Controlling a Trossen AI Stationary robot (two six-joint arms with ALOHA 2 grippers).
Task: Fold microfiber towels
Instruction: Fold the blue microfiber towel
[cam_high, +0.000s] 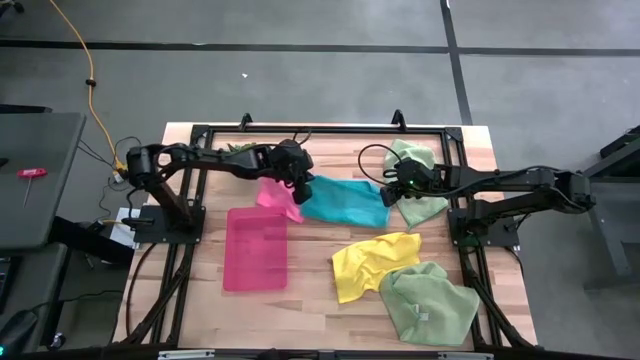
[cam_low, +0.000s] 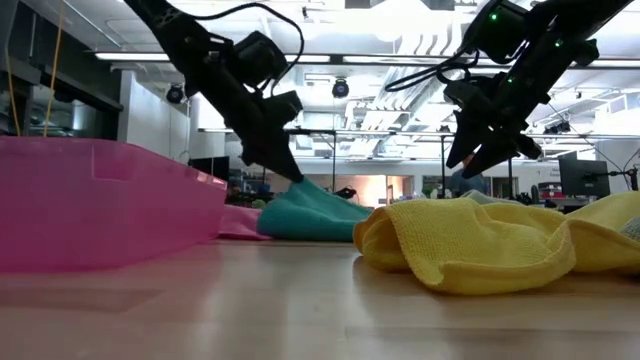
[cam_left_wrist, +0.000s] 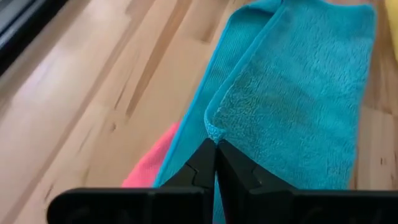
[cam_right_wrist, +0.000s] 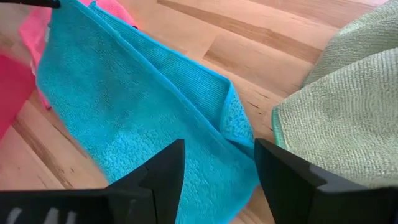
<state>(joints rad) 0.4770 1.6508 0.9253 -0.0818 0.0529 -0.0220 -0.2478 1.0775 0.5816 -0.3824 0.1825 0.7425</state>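
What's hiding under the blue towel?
A pink towel pokes out from under the teal towel's edge, where the left gripper pinches it shut. How far the pink one reaches underneath is covered.

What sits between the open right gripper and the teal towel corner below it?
Nothing visible. The right gripper hangs open over the teal towel's near corner with bare cloth under it. The pale green towel lies beside it. The left gripper is shut on the opposite edge.

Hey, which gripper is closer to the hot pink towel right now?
Left. The left gripper is shut on the teal towel's edge, right beside the pink towel. The right gripper hangs open over the teal towel's far end.
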